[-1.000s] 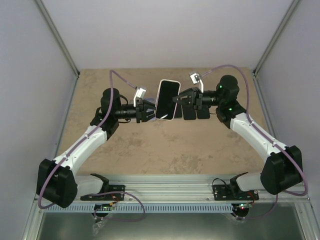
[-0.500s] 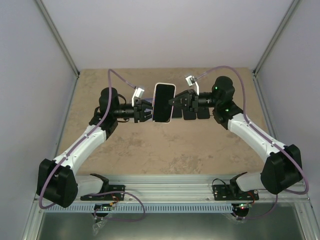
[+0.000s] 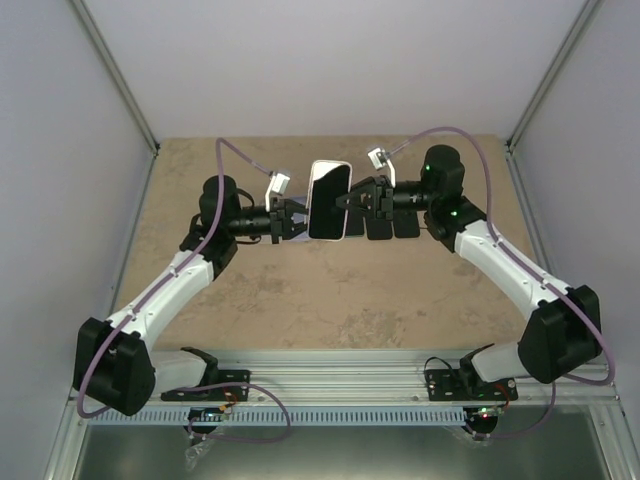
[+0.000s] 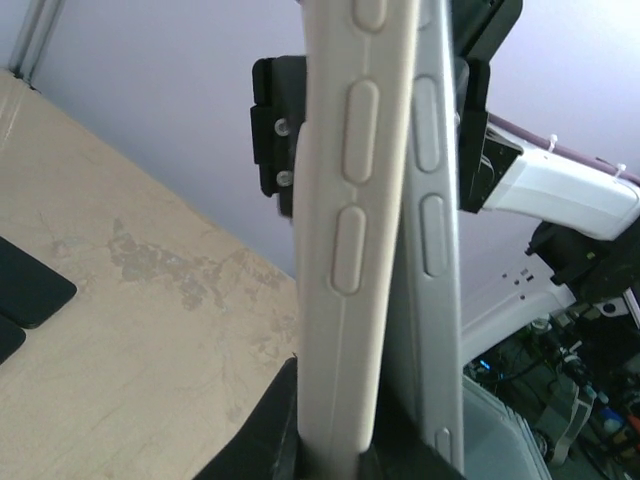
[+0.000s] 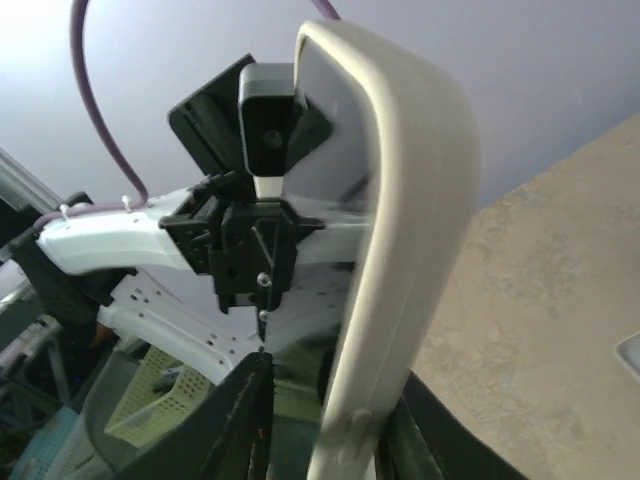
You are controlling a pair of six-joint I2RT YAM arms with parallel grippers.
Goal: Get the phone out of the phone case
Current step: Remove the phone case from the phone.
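Phone (image 3: 329, 200) half-loose in phone case (image 4: 355, 200), clamped by left end effector (image 3: 300, 219), right end effector (image 3: 352, 200) around the edge, grip unclear.

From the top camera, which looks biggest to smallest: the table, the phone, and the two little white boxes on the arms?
1. table
2. phone, lifted nearer the camera, so it may look bigger than it is
3. left white box and right white box: they look alike, so no ranking between them

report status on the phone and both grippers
left gripper shut on phone case edge. right gripper at opposite edge, grip unclear. phone aloft over table, not yet out. nothing in the way.
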